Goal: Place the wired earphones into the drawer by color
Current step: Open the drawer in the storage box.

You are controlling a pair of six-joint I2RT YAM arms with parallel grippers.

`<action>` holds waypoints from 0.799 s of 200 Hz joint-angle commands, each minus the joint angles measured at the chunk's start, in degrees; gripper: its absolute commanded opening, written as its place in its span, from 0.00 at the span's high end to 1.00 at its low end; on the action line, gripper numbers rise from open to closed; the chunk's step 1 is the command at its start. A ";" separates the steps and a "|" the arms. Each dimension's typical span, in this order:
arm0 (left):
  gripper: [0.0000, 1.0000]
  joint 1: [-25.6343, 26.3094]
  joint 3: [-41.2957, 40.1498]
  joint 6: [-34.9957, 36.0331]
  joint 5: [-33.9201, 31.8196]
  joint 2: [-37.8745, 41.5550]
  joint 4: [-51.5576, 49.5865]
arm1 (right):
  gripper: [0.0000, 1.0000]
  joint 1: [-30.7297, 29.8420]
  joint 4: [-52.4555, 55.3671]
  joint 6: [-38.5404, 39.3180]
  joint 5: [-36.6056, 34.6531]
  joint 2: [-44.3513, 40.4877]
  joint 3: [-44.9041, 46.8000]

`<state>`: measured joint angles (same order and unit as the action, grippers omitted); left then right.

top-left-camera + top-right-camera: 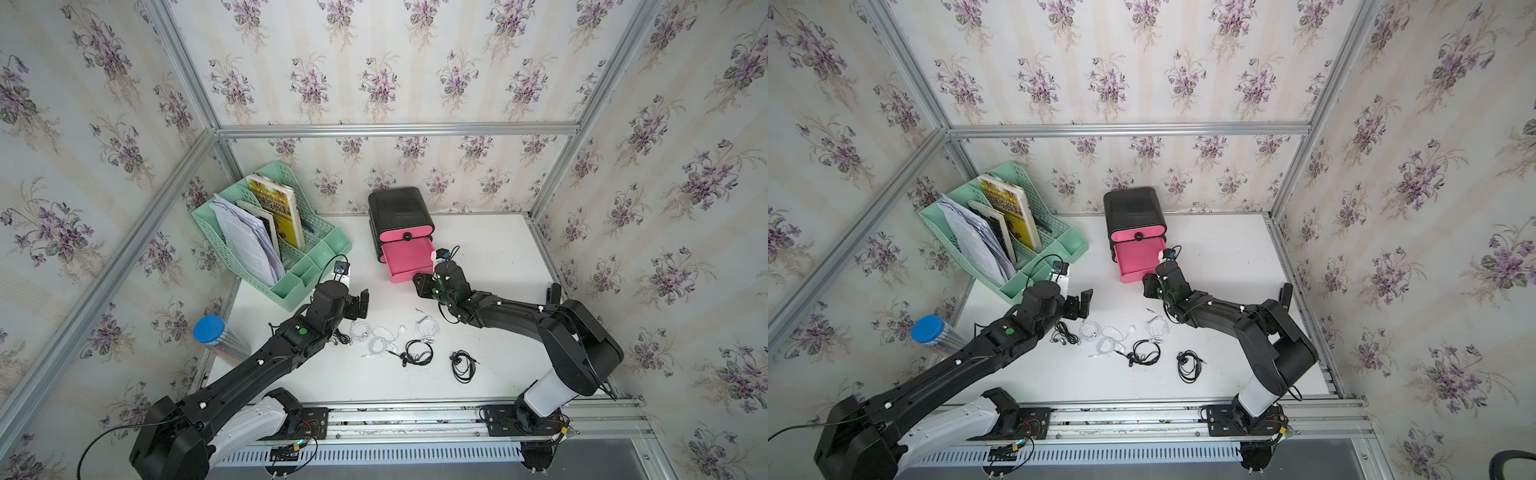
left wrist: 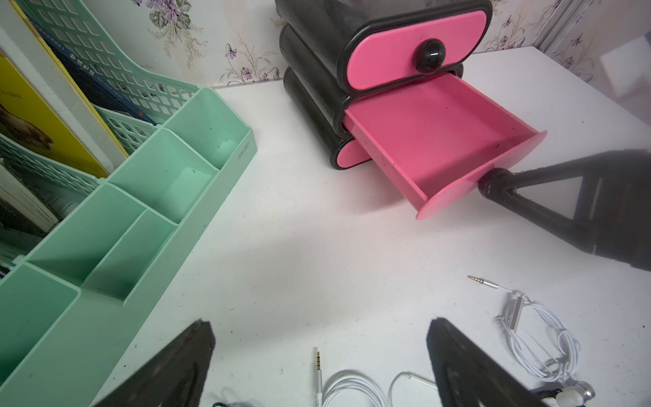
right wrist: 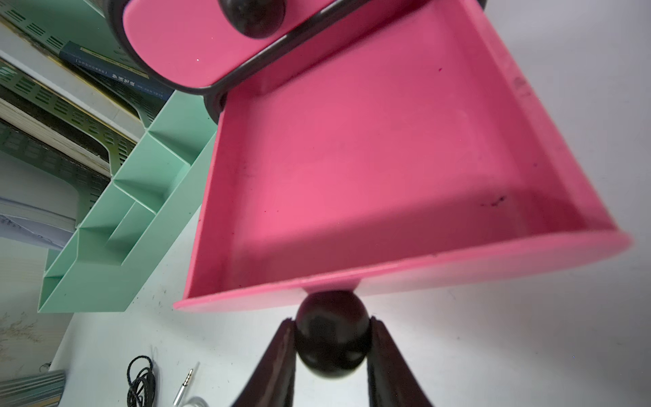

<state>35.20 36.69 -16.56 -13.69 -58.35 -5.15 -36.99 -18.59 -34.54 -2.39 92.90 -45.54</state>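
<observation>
- Currently the right hand [image 3: 331,322] is clamped on the round black knob [image 3: 331,349] of the pulled-out pink plastic drawer [image 3: 370,158], which is empty. A harder pull could draw it clear of the black three-drawer cabinet [image 1: 399,205], or drag that light-looking cabinet across the white surface [image 1: 498,257].
- Meanwhile the left hand [image 2: 320,322] hovers with its jaws spread wide and grips nothing. It is above the white coiled earphones [image 1: 384,334], which lie on the surface well apart from the drawer.
- Those white bundles touch or overlap one another, so a wide closing could take two at once, or a lifted bundle could trail a neighbour by its cable.
- The black coiled earphones [image 1: 417,353] lie just beside the white ones, with another black bundle [image 1: 463,365] nearer the right arm. A snagged black cable could end up in the wrong colour's drawer.
- Thin cable may slip from a loose pinch, and a dangling jack plug could catch on the drawer's front wall.
- The right arm sits directly in front of the drawer, so a delivery by the left hand risks a collision unless the right one lets go and clears.
</observation>
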 commanded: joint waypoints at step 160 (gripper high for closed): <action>0.01 -0.04 -0.29 0.69 1.41 0.13 1.15 | 0.47 -0.21 6.30 2.03 -2.92 -4.27 1.70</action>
<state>35.18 36.69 -16.56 -13.63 -58.30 -5.15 -37.21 -15.70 -34.41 -4.08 90.48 -44.62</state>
